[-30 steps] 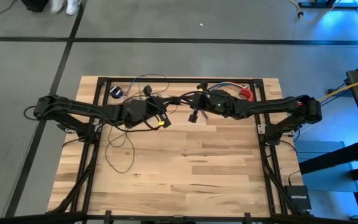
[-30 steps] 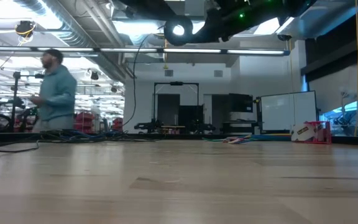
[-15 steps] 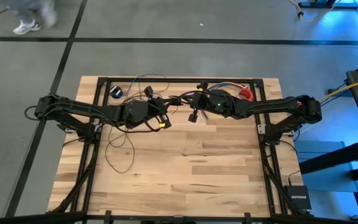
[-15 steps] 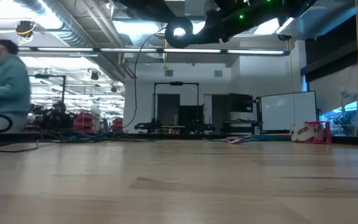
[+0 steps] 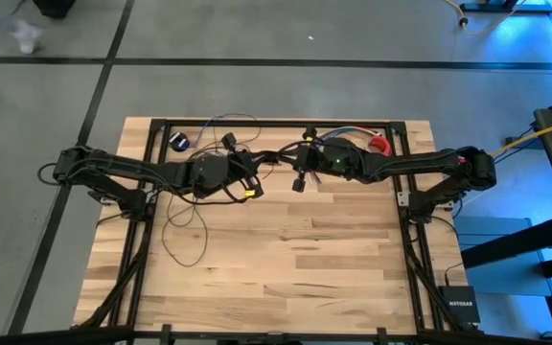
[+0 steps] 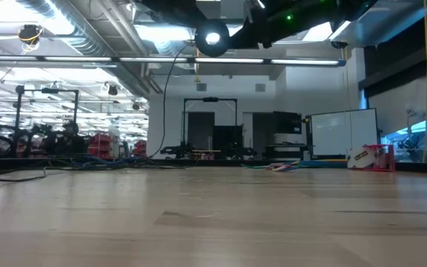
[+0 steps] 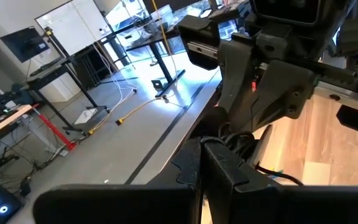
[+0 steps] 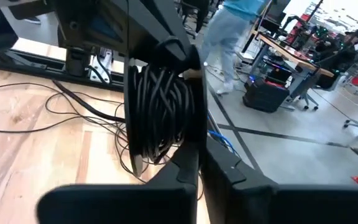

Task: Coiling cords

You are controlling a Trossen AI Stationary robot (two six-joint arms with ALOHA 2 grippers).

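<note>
- Both arms meet high over the far middle of the table [image 5: 286, 268], the coiled bundle of the cords [image 8: 160, 109] hanging between them.
- Left gripper [image 5: 257, 172] is clamped shut on that bundle, which hangs upright.
- Right gripper [image 5: 300, 165] has its fingers closed right against the coil, just to the right of it.
- Loose cord trails down and left to loops on the table, a small black puck [image 5: 179, 141] at the far left.
- The slack lies on the left arm's side, so I'd judge the next wrap draws from there.
</note>
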